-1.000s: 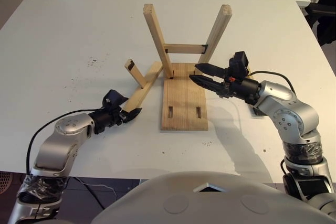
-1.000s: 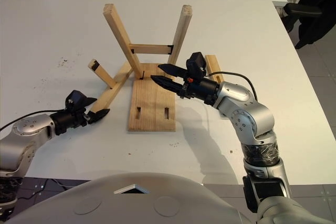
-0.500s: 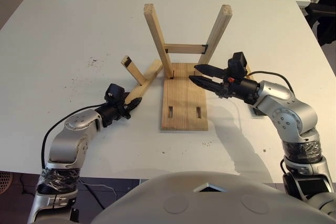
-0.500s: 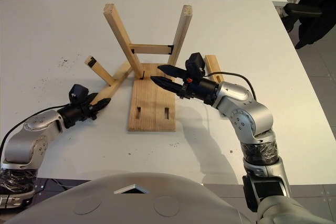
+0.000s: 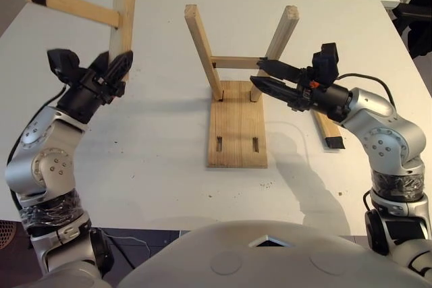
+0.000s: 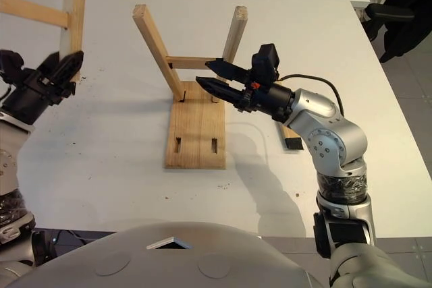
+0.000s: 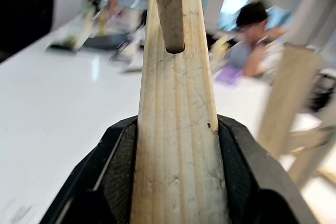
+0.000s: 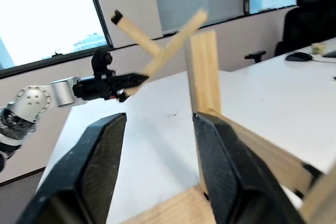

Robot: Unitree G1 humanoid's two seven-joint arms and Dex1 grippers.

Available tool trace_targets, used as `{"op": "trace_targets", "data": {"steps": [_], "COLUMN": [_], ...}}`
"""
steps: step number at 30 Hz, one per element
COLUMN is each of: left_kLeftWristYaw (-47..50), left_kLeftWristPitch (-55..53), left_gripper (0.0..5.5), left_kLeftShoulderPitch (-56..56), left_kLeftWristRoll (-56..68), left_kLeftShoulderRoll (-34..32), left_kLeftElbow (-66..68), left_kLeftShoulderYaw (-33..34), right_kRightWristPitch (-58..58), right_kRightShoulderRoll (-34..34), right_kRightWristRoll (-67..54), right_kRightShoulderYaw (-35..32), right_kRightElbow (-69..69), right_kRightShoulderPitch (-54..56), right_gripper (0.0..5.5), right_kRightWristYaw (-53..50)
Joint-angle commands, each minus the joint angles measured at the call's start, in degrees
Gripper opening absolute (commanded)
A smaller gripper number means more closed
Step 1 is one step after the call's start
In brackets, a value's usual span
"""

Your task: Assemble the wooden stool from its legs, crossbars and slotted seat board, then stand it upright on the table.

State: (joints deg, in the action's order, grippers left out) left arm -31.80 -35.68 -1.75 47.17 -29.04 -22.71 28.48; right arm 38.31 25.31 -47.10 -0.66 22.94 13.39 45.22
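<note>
my left gripper [image 5: 116, 69] is up in the air over the left side of the table [image 5: 135, 160], clamped tight on the lower end of a raised leg [image 5: 123, 11]. in the left wrist view both jaws press flat against the wood. the top of that leg is cut off by the frame edge, so i can't see how long it is. a short crossbar [image 5: 73, 6] sticks out sideways from it, ending in a dark tip. the slotted seat board [image 5: 236, 129] lies flat mid-table, two empty slots [image 5: 237, 144] showing at its near end. at its far end a left post [image 5: 202, 52] and a right post [image 5: 277, 42] stand splayed, joined by a rail [image 5: 236, 63]. where their feet meet the board is partly hidden, so i can't say how deep they sit. my right gripper [image 5: 256, 71] hangs with its fingers [image 8: 105, 171] spread apart, the tips beside the right post near the rail joint. whether they touch the wood i cannot tell. a spare wooden piece [image 5: 329, 131] with a dark end lies behind my right forearm, mostly covered by it.
</note>
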Motion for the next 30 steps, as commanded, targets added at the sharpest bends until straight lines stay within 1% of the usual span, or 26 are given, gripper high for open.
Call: {"op": "trace_targets", "data": {"steps": [1, 4, 9, 20, 21, 22, 28, 30], "left_kLeftWristYaw": [-4.4, -6.3, -8.4, -11.2, -11.4, -11.7, -12.7, -13.2], "left_kLeftWristPitch": [-2.4, -2.6, -2.1, -1.0, -0.9, -0.8, -0.2, 0.3], "left_gripper": [2.02, 2.02, 2.02, 2.02, 2.02, 2.02, 2.02, 2.02], "left_kLeftShoulderPitch": [0.9, 2.3, 3.0, 4.6, 4.7, 4.9, 6.2, 6.6], "left_kLeftWristRoll": [13.4, 16.5, 19.0, 17.1, 17.0, 16.7, 14.3, 13.2], "left_kLeftShoulderRoll": [-1.3, -2.4, -5.1, -7.8, -7.8, -7.9, -7.7, -7.9], "left_kLeftElbow": [-19.0, -24.5, -25.1, -23.4, -23.2, -23.0, -21.6, -21.0], "left_kLeftShoulderYaw": [-6.4, -10.6, -12.3, -16.4, -16.7, -17.0, -19.3, -20.2], "right_kRightWristPitch": [3.4, 5.3, 8.1, 8.4, 8.5, 8.5, 9.0, 9.1], "right_kRightShoulderRoll": [2.1, 4.1, 8.6, 8.3, 8.2, 8.1, 8.2, 8.3], "right_kRightWristRoll": [-8.2, -12.0, -15.7, -17.4, -17.8, -18.0, -18.5, -17.9], "right_kRightShoulderYaw": [-2.8, -3.5, -3.6, -2.8, -2.8, -2.7, -1.9, -1.4], "right_kRightElbow": [3.1, 3.2, 2.1, 1.1, 1.2, 1.2, 0.8, 0.6], "right_kRightShoulderPitch": [3.3, 5.8, 8.3, 12.0, 12.0, 12.1, 13.0, 13.1], "right_gripper": [2.96, 3.38, 3.42, 3.42, 3.20, 3.12, 2.17, 2.07], "right_kRightWristYaw": [3.4, 6.4, 13.3, 15.3, 15.4, 15.5, 16.9, 17.3]}}
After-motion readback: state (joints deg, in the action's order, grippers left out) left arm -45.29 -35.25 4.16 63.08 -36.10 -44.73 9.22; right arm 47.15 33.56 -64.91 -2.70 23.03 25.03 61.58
